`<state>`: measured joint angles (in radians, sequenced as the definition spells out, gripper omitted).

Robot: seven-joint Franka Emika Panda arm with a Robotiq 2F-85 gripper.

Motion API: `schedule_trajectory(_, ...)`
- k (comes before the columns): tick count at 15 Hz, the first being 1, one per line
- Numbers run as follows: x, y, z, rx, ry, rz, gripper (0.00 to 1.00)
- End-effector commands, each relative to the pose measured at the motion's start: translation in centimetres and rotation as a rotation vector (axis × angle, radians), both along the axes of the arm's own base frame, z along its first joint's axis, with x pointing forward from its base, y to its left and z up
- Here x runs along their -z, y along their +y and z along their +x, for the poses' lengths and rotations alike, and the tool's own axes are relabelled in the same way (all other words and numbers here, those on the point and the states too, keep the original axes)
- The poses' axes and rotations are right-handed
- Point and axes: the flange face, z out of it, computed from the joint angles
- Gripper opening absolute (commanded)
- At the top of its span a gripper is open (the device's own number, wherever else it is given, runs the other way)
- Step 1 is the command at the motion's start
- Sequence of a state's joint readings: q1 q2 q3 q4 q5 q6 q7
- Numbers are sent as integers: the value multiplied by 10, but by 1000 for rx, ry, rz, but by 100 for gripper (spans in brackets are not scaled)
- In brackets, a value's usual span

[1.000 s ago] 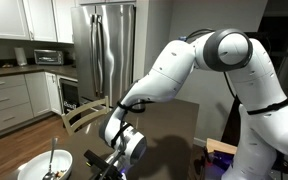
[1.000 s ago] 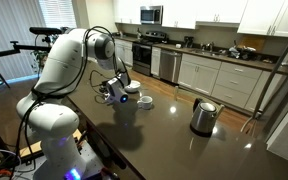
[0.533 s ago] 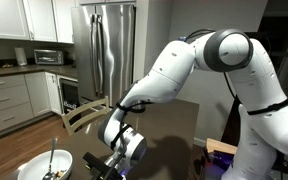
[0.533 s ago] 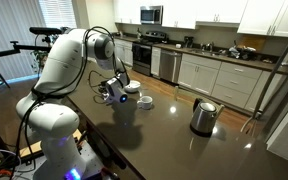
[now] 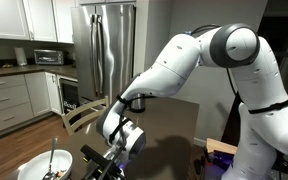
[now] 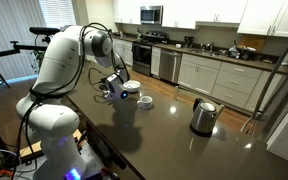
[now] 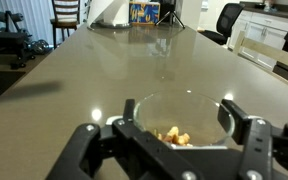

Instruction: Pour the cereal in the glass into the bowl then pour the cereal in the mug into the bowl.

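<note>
Brown and yellowish pieces of cereal (image 7: 172, 136) lie at the bottom of the glass (image 7: 199, 104), and in the wrist view this glass stands right between the fingers (image 7: 127, 122) of your pincer (image 7: 181, 115). The jaws stand wide, and one finger lies against each side of the clear wall, so the pincer has its hold on the glass. Whether the glass rests on the surface (image 7: 104, 60) or is a little above it, you cannot tell from these views.

The surface is dark and glossy and reflects the room. In an exterior view your pincer (image 5: 111, 160) is low over it, close to the edge nearest that camera. Just beside the pincer, near the corner of the same edge, stands the wide white bowl (image 5: 29, 162). A metal spoon (image 5: 52, 157) sticks up out of the bowl, and some dark pieces lie inside it.

In an exterior view the pincer (image 6: 112, 88) is near the far end of the surface (image 6: 184, 145), and the small white mug (image 6: 145, 101) stands close to it, a little more toward the middle. The mug is upright, apart from the pincer, and its inside looks light. A steel kettle (image 6: 203, 116) with a black handle stands well apart from the mug, toward the edge beside the kitchen cabinets.
</note>
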<state>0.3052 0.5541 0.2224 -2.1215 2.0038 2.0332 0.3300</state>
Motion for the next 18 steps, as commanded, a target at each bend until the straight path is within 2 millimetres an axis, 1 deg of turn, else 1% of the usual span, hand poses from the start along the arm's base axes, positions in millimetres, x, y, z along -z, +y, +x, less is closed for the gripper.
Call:
schedule_trajectory(1, -35, -2, 0, -15, -48, -22, 60)
schedule_trajectory(4, -53, -3, 6, -11, -89, -28, 60)
schedule_trajectory(6, -62, -3, 14, -25, -145, -44, 60)
schedule_trajectory(9, -67, -6, 25, -41, -201, -85, 60)
schedule_trajectory(16, -82, -6, 51, -59, -311, -120, 60)
schedule_trajectory(18, -86, -10, 58, -56, -337, -133, 60)
